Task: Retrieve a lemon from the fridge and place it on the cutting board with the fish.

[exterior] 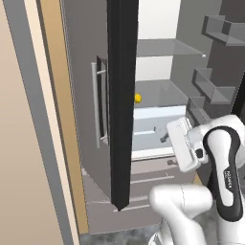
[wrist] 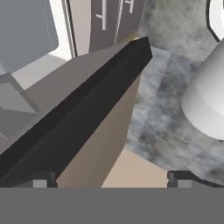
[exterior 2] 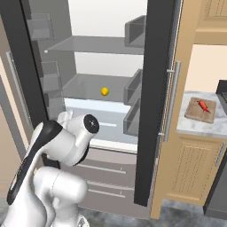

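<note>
The fridge stands open with the lemon alone on a middle glass shelf. The gripper, jaws spread wide and empty, faces a door edge. Next it must swing in toward the lemon; the board with the fish waits on the counter to the right.

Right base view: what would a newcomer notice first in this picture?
The fridge stands wide open, and a small yellow lemon sits alone on a glass shelf inside. To its right, on the marble counter, a wooden cutting board carries the reddish fish. The white arm rises in front of the fridge.
</note>
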